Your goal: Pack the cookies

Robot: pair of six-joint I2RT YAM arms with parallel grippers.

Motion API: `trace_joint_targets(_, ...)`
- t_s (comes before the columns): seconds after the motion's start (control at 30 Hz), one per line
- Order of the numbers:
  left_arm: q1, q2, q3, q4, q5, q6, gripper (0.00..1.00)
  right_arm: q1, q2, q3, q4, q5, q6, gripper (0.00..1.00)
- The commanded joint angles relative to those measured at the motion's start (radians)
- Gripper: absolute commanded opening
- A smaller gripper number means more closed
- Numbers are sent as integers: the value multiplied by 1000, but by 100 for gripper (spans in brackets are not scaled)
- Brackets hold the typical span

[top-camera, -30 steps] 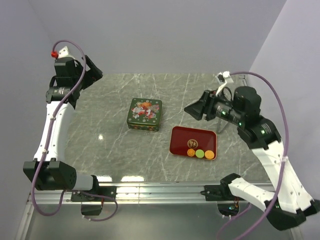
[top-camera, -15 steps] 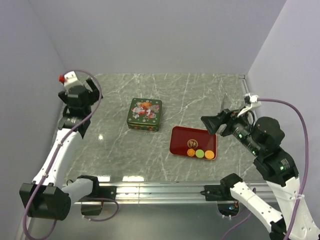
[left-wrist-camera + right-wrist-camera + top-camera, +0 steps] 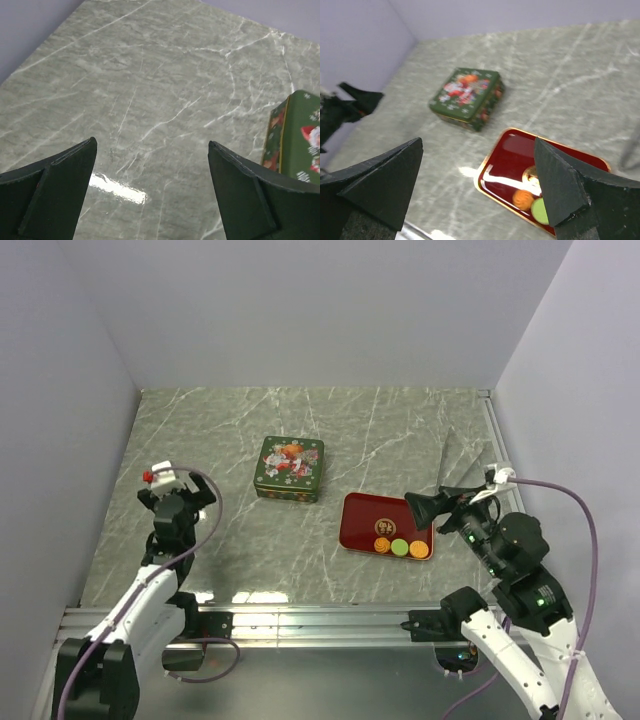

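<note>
Both arms have drawn back toward the near edge; the left claw [image 3: 178,490] and right claw [image 3: 425,505] hang with jaws spread wide, holding nothing. Small round orange and green cookies [image 3: 400,545] lie along the near rim of a glossy red rectangular tray [image 3: 365,512]. It sits right of a square green tin [image 3: 290,468] with a printed lid, on the veined grey marble table [image 3: 250,420].

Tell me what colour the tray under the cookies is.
The tray is glossy dark red with a thin gold edge, clearest in the top external view.
</note>
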Motion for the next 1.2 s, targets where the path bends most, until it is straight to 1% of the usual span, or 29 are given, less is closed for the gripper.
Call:
trace_joint_targets(0.0, 11, 34, -75, 334, 42, 43, 99, 7, -19, -56, 80, 89, -64, 98)
trace_joint_targets(0.07, 17, 97, -96, 453, 66, 67, 100, 7, -24, -82, 105, 99, -70, 98)
trace_joint_targets(0.1, 17, 172, -95, 480, 67, 76, 99, 7, -24, -105, 132, 99, -64, 98)
trace_joint_targets(0.13, 17, 209, -95, 511, 58, 81, 99, 7, -21, -119, 145, 93, -60, 99)
trace_joint_targets(0.17, 19, 246, -98, 593, 52, 84, 100, 7, -21, -133, 163, 94, -28, 99)
trace_joint_targets(0.2, 20, 309, -101, 629, 52, 83, 100, 7, -16, -157, 195, 97, -6, 99)
trace_joint_targets(0.3, 36, 412, -96, 719, 72, 78, 100, 8, -1, -196, 260, 111, 32, 99)
trace_joint_targets(0.33, 37, 424, -66, 706, 95, 78, 99, 7, 7, -206, 280, 120, 28, 99)
trace_joint_targets(0.4, 40, 479, -50, 746, 113, 103, 99, 8, 31, -234, 335, 140, 2, 100)
trace_joint_targets(0.47, 43, 533, -53, 830, 151, 130, 99, 7, 66, -230, 350, 181, -18, 100)
trace_joint_targets(0.5, 46, 592, -62, 871, 159, 129, 99, 8, 117, -220, 355, 198, -29, 100)
trace_joint_targets(0.53, 46, 622, -67, 937, 167, 130, 99, 8, 145, -216, 361, 212, -50, 100)
trace_joint_targets(0.57, 46, 653, -70, 974, 184, 145, 99, 7, 190, -213, 372, 232, -107, 100)
trace_joint_targets(0.6, 46, 686, -67, 1011, 175, 153, 99, 7, 211, -213, 396, 264, -125, 100)
trace_joint_targets(0.63, 52, 667, -18, 844, 181, 138, 99, 5, 227, -216, 409, 311, -142, 100)
trace_joint_targets(0.67, 72, 655, -16, 859, 232, 120, 99, 5, 250, -235, 427, 408, -144, 100)
trace_joint_targets(0.7, 83, 685, -21, 909, 222, 117, 100, 4, 258, -252, 479, 439, -149, 100)
trace_joint_targets(0.77, 83, 661, -12, 846, 227, 109, 99, -13, 284, -306, 546, 465, -185, 100)
trace_joint_targets(0.83, 83, 676, -21, 896, 224, 113, 99, -32, 309, -340, 634, 442, -254, 100)
trace_joint_targets(0.87, 83, 662, -20, 863, 222, 110, 99, -44, 333, -379, 672, 433, -283, 100)
trace_joint_targets(0.9, 83, 662, -18, 856, 224, 110, 99, -51, 346, -400, 758, 416, -314, 100)
trace_joint_targets(0.97, 83, 667, -18, 865, 224, 112, 99, -71, 398, -459, 856, 413, -375, 100)
trace_joint_targets(1.0, 83, 662, -15, 856, 225, 110, 100, -85, 422, -472, 925, 404, -376, 100)
trace_joint_targets(1.13, 83, 667, -16, 864, 225, 112, 99, -150, 574, -530, 1082, 370, -354, 100)
trace_joint_targets(1.17, 83, 665, -16, 858, 225, 112, 99, -165, 600, -539, 1150, 363, -354, 100)
